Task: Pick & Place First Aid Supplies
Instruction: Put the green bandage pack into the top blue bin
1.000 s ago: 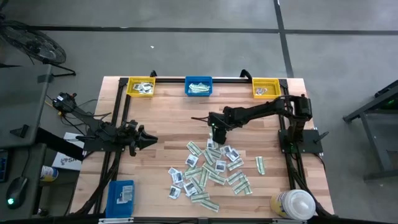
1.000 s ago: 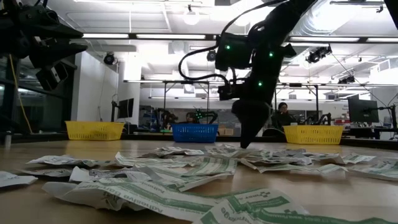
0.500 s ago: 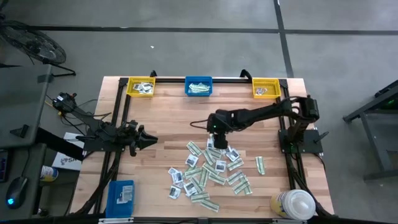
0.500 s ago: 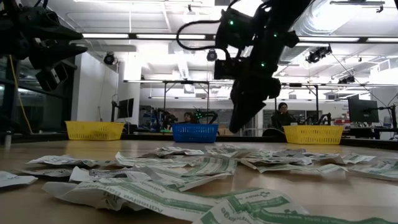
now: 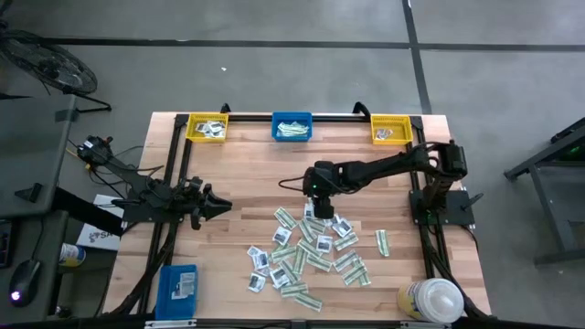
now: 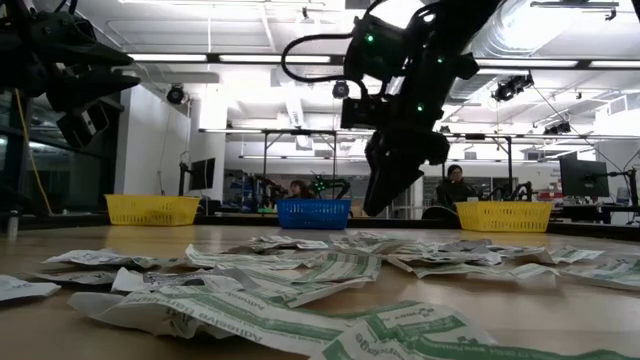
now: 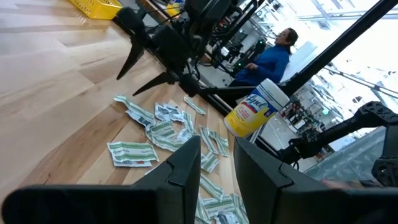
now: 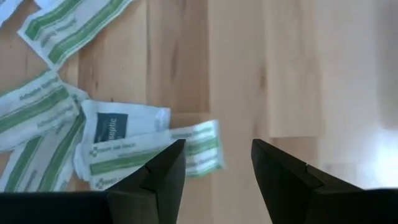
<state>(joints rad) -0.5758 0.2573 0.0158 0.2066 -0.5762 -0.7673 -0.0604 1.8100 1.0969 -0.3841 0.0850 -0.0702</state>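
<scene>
Seen from table height, the packets [image 6: 300, 275] sprawl across the near half of the wooden table [image 5: 256, 174], a loose heap of narrow green-and-white strips and squarish white ones with dark marks. Above the heap's far edge hangs the right gripper [image 5: 315, 203], fingers spread and nothing between them. Its wrist camera looks straight down at bare wood between the two fingers [image 8: 161, 171], with a green-striped strip [image 8: 186, 152] and a white packet with a dark label [image 8: 118, 127] lying just beside one fingertip, not touching. From the low camera the same gripper [image 6: 375, 205] is clear of the paper, raised above it. The left gripper [image 5: 222, 206] waits well apart at the table's left side, fingers a little parted and empty. Near the front right corner stands a white-capped bottle [image 5: 431, 300]; a blue box [image 5: 178, 285] sits front left. Along the far edge stand a yellow bin [image 5: 207, 127], a blue bin [image 5: 292, 126] and another yellow bin [image 5: 391, 129], each with packets inside. A person [image 6: 455, 185] sits in the room beyond.
</scene>
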